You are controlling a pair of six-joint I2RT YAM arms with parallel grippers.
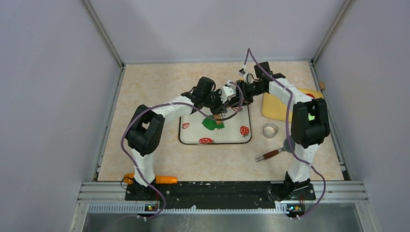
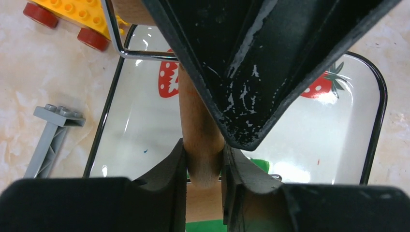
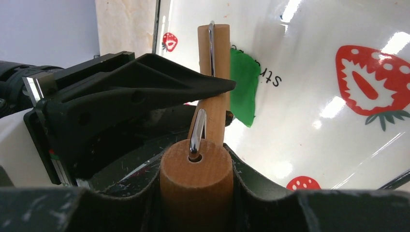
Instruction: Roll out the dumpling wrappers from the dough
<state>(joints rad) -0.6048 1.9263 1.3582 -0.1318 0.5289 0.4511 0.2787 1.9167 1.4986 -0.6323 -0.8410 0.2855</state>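
The dark green dough lies flattened on the white strawberry tray. A wooden roller with a wire frame stands over the dough. My left gripper is shut on the roller's wooden handle; dough shows just beyond its jaws. My right gripper is shut on the wooden cylinder at the roller's other end, with the dough past it on the tray. The two grippers nearly touch. A round red piece like a dumpling wrapper is partly in view on the yellow board.
A clear round cutter and a wooden-handled tool lie right of the tray. A yellow board is at the right. An orange object lies by the left base. A grey brick piece and a yellow wheeled toy sit beside the tray.
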